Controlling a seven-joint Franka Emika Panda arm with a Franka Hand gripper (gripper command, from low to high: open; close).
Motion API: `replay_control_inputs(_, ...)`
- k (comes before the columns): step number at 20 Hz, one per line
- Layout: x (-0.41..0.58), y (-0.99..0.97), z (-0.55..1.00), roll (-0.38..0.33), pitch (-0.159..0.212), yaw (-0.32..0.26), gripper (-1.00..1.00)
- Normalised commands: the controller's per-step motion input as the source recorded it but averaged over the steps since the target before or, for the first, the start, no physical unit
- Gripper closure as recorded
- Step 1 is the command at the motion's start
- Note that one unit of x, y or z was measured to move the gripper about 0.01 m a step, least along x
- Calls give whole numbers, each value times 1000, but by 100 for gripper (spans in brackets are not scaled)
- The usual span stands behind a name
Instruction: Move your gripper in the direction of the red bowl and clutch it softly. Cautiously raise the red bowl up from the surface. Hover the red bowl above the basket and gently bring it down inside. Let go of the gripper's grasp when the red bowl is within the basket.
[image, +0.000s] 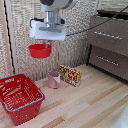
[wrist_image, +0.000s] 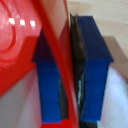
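Your one white boxy gripper (image: 48, 45) is pinching the rim of the single small round red plastic bowl (image: 40, 50); in the wrist view its two blue-tipped fingers (wrist_image: 50, 80) press the thin red wall of the bowl (wrist_image: 20, 45) between them. The bowl hangs in the air, well above the light wooden table (image: 95, 100). Take the large red mesh basket (image: 20, 97) with its blue-grey rim as your landmark: the bowl is high above it and off toward the exterior view's right. One pink cup (image: 54, 79) stands upright near the basket on that same side, and one patterned box (image: 70, 75) sits just beyond the cup. A dark wooden drawer cabinet (image: 109, 42) stands farther that way.
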Motion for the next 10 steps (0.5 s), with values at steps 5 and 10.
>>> replay_control_inputs(5,187,902,-163,-62,-1,-33,100)
replay_control_inputs(10,392,671,-173,-102,16,-30,100)
